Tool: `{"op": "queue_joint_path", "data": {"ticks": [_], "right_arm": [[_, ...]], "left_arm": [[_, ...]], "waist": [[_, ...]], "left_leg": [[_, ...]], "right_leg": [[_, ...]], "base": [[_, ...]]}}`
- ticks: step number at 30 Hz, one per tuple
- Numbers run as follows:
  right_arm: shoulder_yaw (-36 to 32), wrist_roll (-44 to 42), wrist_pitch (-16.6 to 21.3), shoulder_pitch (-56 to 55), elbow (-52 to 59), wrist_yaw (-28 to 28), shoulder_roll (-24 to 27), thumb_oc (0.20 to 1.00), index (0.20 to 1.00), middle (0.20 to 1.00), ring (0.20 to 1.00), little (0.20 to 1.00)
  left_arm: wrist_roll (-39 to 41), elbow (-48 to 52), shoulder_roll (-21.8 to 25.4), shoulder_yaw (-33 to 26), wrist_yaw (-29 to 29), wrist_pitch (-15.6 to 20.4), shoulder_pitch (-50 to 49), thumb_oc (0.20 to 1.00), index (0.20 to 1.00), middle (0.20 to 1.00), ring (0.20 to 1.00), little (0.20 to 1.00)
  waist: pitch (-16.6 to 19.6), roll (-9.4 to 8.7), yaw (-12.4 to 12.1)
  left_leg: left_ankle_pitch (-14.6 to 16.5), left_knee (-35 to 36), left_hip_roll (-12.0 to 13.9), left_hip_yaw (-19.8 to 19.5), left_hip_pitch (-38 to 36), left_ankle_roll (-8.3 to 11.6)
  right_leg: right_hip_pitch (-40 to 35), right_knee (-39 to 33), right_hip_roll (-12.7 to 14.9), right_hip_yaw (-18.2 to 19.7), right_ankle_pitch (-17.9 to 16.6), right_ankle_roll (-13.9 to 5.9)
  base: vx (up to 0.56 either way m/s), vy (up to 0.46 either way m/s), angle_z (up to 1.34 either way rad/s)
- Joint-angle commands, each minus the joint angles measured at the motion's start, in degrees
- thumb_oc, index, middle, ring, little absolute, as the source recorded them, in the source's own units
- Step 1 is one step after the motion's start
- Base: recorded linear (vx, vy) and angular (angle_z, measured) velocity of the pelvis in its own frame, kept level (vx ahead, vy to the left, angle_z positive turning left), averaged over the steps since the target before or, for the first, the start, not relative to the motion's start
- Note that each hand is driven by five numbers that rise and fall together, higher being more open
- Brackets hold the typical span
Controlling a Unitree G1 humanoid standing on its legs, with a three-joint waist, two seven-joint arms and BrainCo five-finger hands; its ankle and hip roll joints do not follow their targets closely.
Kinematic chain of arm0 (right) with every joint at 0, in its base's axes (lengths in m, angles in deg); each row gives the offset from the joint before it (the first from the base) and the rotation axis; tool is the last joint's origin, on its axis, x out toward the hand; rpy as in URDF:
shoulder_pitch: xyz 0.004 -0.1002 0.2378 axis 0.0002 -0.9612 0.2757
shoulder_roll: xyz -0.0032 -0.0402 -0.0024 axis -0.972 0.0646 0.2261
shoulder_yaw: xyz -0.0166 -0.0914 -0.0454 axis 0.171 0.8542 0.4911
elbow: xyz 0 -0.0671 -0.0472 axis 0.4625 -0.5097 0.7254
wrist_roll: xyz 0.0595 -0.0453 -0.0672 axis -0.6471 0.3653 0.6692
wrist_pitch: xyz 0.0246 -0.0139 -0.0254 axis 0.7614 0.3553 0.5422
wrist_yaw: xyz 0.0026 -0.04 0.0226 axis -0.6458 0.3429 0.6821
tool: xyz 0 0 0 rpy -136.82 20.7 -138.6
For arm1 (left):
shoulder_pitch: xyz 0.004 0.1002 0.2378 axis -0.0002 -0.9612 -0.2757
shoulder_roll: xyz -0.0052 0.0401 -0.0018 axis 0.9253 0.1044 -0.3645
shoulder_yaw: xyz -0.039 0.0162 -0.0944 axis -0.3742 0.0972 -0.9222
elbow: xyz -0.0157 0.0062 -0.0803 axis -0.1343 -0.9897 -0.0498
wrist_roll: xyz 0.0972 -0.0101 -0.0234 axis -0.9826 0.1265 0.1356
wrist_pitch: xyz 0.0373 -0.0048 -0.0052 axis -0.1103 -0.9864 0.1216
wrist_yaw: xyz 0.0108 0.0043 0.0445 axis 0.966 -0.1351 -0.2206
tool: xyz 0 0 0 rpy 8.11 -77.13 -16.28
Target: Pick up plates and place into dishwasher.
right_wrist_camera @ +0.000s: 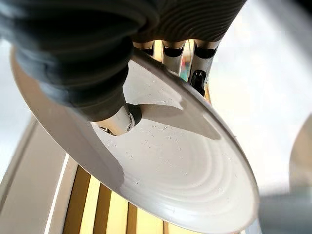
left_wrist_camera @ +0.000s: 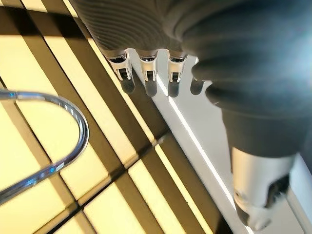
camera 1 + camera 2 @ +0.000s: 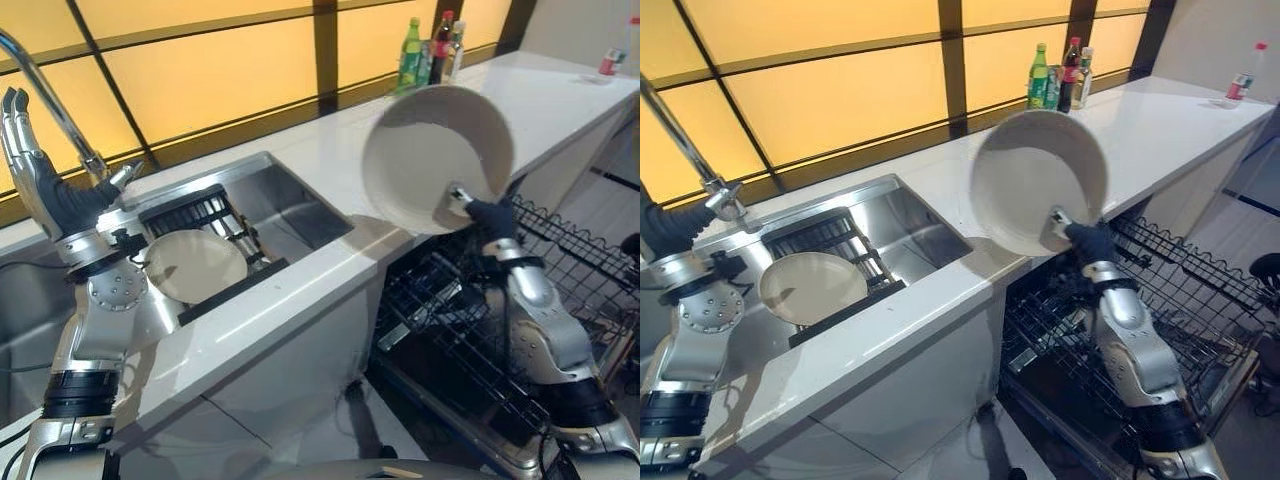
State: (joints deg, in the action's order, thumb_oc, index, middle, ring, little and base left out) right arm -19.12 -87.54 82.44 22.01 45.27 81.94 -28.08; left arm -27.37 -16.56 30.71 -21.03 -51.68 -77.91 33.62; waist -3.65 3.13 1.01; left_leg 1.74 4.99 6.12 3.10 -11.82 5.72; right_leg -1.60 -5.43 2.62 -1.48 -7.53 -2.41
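Setting: white countertop [image 3: 300,300] running from near left to far right, backed by a wall of yellow panels [image 3: 200,80] divided by dark bars.
Sink: steel sink [image 3: 290,200] sunk into the countertop at left, with a dark rack [image 3: 200,215] inside it and a curved chrome faucet [image 3: 50,95] at its far left edge.
Sink contents: one white plate in the sink [image 3: 195,265] lying on the rack, tilted toward the near side, at the rack's near left part.
Dishwasher: open, below the countertop at right; its black wire dishwasher rack [image 3: 560,290] is pulled out toward the near right. No dishes can be seen in the rack.
Held plate: a white held plate [image 3: 435,155] is raised on edge above the countertop edge, over the dishwasher rack, its hollow face turned toward the camera.
Right hand: the right hand [image 3: 470,208] pinches the held plate at its lower right rim; in the right wrist view the thumb [image 1: 117,122] presses the hollow face and the fingers [image 1: 197,78] curl behind the rim.
Left hand: the left hand [image 3: 35,170] is raised at far left beside the faucet, fingers straight and pointing up, holding nothing.
Far counter: three bottles [image 3: 430,50], one green, stand together against the panels at the far right; a small bottle with a red cap [image 3: 612,60] stands apart, farther right.
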Motion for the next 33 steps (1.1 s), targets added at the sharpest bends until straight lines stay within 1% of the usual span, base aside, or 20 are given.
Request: {"op": "queue_joint_path", "data": {"ticks": [1, 3, 5, 7, 9, 11, 13, 14, 16, 17, 20, 23, 27, 29, 32, 33], "right_arm": [[-3.9, 3.8, 5.4, -2.5, 3.9, 0.7, 2.3, 0.2, 0.2, 0.2, 0.2, 0.2], [-6.9, 5.0, 5.8, -4.8, 2.2, 1.4, 4.1, 0.2, 0.2, 0.2, 0.2, 0.2], [-9.1, 5.7, 5.6, -6.2, 1.3, 1.4, 4.9, 0.2, 0.2, 0.2, 0.2, 0.2], [-11.5, 6.1, 5.6, -8.0, 1.0, 0.9, 5.4, 0.2, 0.2, 0.2, 0.2, 0.2], [-13.8, 8.0, 6.7, -9.3, 0.1, 0.8, 6.6, 0.2, 0.2, 0.2, 0.2, 0.2], [-14.6, 9.6, 8.1, -9.0, -1.2, 1.1, 8.1, 0.2, 0.2, 0.2, 0.2, 0.2], [-15.0, 12.0, 10.3, -7.5, -2.7, 1.3, 10.5, 0.2, 0.2, 0.2, 0.2, 0.2], [-15.0, 11.8, 11.1, -6.9, -3.2, 1.0, 11.4, 0.2, 0.2, 0.2, 0.2, 0.2], [-15.3, 12.9, 12.0, -5.5, -4.2, 0.9, 12.7, 0.2, 0.2, 0.2, 0.2, 0.2], [-15.5, 15.4, 12.0, -4.7, -5.4, 1.0, 13.9, 0.2, 0.2, 0.2, 0.2, 0.2], [-15.7, 17.5, 12.9, -3.3, -7.8, 0.7, 17.2, 0.2, 0.2, 0.2, 0.2, 0.2], [-16.3, 18.6, 13.5, -3.7, -9.7, 0.0, 18.3, 0.2, 0.2, 0.2, 0.2, 0.2], [-15.6, 16.5, 13.1, -2.9, -9.9, -4.4, 19.3, 0.2, 0.2, 0.2, 0.2, 0.2], [-14.2, 19.4, 13.1, -2.3, -10.7, -6.8, 19.7, 0.2, 0.2, 0.2, 0.2, 0.2], [-11.4, 27.4, 12.2, -0.1, -12.2, -7.1, 21.5, 0.2, 0.2, 0.2, 0.2, 0.2], [-10.3, 28.7, 11.9, 0.7, -12.9, -7.2, 23.1, 0.2, 0.2, 0.2, 0.2, 0.2]], "left_arm": [[-3.2, -6.0, 6.4, -0.6, 2.4, -1.3, -1.5, 1.0, 1.0, 1.0, 1.0, 1.0], [-3.5, -8.2, 7.0, -1.2, 2.3, -2.5, -2.8, 1.0, 1.0, 1.0, 1.0, 1.0], [-2.9, -9.6, 7.5, -2.0, 1.8, -3.0, -4.1, 1.0, 1.0, 1.0, 1.0, 1.0], [-2.7, -11.0, 7.3, -3.6, 1.0, -2.7, -5.8, 1.0, 1.0, 1.0, 1.0, 1.0], [-2.0, -12.3, 7.1, -4.6, -0.6, -1.9, -7.4, 1.0, 1.0, 1.0, 1.0, 1.0], [-1.8, -13.1, 6.4, -4.3, -2.5, -2.0, -6.9, 1.0, 1.0, 1.0, 1.0, 1.0], [-1.3, -14.7, 5.8, -3.1, -5.7, -1.9, -5.2, 1.0, 1.0, 1.0, 1.0, 1.0], [-1.3, -15.1, 5.6, -2.7, -6.5, -2.1, -4.5, 1.0, 1.0, 1.0, 1.0, 1.0], [-1.1, -16.1, 5.2, -2.0, -8.2, -2.2, -3.2, 1.0, 1.0, 1.0, 1.0, 1.0], [-0.9, -16.9, 5.2, -1.9, -8.8, -2.1, -2.3, 1.0, 1.0, 1.0, 1.0, 1.0], [-0.2, -16.6, 5.2, -1.6, -9.7, -3.3, -1.0, 1.0, 1.0, 1.0, 1.0, 1.0], [0.6, -16.3, 5.8, -2.7, -9.6, -3.3, -1.3, 1.0, 1.0, 1.0, 1.0, 1.0], [1.1, -15.4, 6.3, -3.0, -9.4, -3.8, -1.3, 1.0, 1.0, 1.0, 1.0, 1.0], [1.5, -15.3, 6.9, -3.0, -9.0, -3.9, -0.7, 1.0, 1.0, 1.0, 1.0, 1.0], [2.1, -15.1, 8.2, -2.4, -8.2, -5.0, 1.3, 1.0, 1.0, 1.0, 1.0, 1.0], [2.4, -15.0, 8.9, -2.1, -8.1, -5.1, 1.9, 1.0, 1.0, 1.0, 1.0, 1.0]], "waist": [[3.8, -1.92, 3.6], [2.5, -1.51, 5.0], [1.6, -1.18, 5.8], [0.7, -0.84, 6.8], [-0.9, -0.37, 8.0], [-2.5, 0.34, 8.6], [-5.2, 1.45, 9.6], [-6.1, 1.8, 9.8], [-7.9, 2.48, 10.2], [-9.1, 2.97, 10.6], [-11.5, 3.99, 10.8], [-12.8, 4.31, 10.6], [-13.9, 4.58, 10.3], [-14.2, 4.63, 10.0], [-14.4, 4.66, 9.5], [-14.6, 4.54, 9.2]], "left_leg": [[-4.3, -0.4, 0.8, -0.7, 5.7, -0.7], [-4.3, -0.5, 1.0, 0.0, 6.0, -0.76], [-4.4, -0.5, 1.0, 0.6, 6.4, -0.72], [-4.5, -0.3, 1.0, 1.1, 6.9, -0.74], [-4.2, -0.1, 0.8, 1.4, 7.6, -0.74], [-4.4, -0.2, 0.4, 1.6, 9.0, -0.76], [-5.0, -0.1, -0.2, 1.8, 10.7, -0.79], [-5.3, -0.2, -0.4, 1.8, 11.3, -0.8], [-5.7, -0.3, -0.8, 2.0, 12.4, -0.71], [-6.1, -0.4, -1.0, 2.1, 13.1, -0.63], [-6.7, -0.5, -1.8, 1.9, 14.6, -0.53], [-7.1, -0.7, -2.3, 1.5, 15.6, -0.5], [-7.3, -0.7, -2.9, 1.1, 16.8, -0.56], [-7.3, -0.7, -3.0, 1.0, 17.5, -0.56], [-7.4, -0.7, -3.2, 0.8, 18.4, -0.53], [-7.5, -0.7, -3.2, 0.7, 18.8, -0.51]], "right_leg": [[-2.5, 5.3, 3.3, 2.2, 6.9, -3.27], [-1.0, 6.1, 3.5, 3.2, 6.7, -3.51], [0.1, 6.5, 3.7, 3.9, 6.5, -3.77], [1.2, 6.6, 3.9, 4.8, 6.2, -4.03], [2.6, 6.8, 4.3, 5.7, 6.4, -4.33], [4.5, 7.2, 4.5, 6.4, 6.2, -4.49], [6.9, 7.7, 4.7, 7.3, 5.8, -4.52], [7.6, 7.8, 4.7, 7.7, 5.7, -4.51], [9.0, 8.4, 4.9, 8.3, 5.7, -4.52], [9.9, 8.8, 5.0, 8.7, 5.6, -4.55], [11.6, 9.6, 5.4, 9.1, 5.5, -4.56], [12.7, 10.0, 5.8, 9.1, 5.3, -4.62], [13.8, 10.2, 6.4, 8.9, 5.2, -4.7], [14.4, 10.2, 6.5, 8.7, 5.1, -4.65], [14.9, 9.9, 6.7, 8.3, 5.0, -4.63], [15.2, 10.0, 6.6, 8.1, 5.0, -4.56]], "base": [[-0.01, -0.014, -0.14], [-0.05, -0.002, -0.26], [-0.06, 0.007, -0.33], [-0.05, 0.031, -0.27], [-0.1, 0.076, -0.26], [-0.19, 0.113, -0.23], [-0.22, 0.145, -0.25], [-0.16, 0.113, -0.29], [-0.15, 0.109, -0.2], [-0.16, 0.13, -0.12], [-0.11, 0.091, -0.17], [-0.06, 0.017, -0.05], [-0.04, 0.01, -0.04], [-0.04, -0.019, 0.0], [-0.05, -0.04, 0.01], [-0.06, -0.061, 0.03]]}}
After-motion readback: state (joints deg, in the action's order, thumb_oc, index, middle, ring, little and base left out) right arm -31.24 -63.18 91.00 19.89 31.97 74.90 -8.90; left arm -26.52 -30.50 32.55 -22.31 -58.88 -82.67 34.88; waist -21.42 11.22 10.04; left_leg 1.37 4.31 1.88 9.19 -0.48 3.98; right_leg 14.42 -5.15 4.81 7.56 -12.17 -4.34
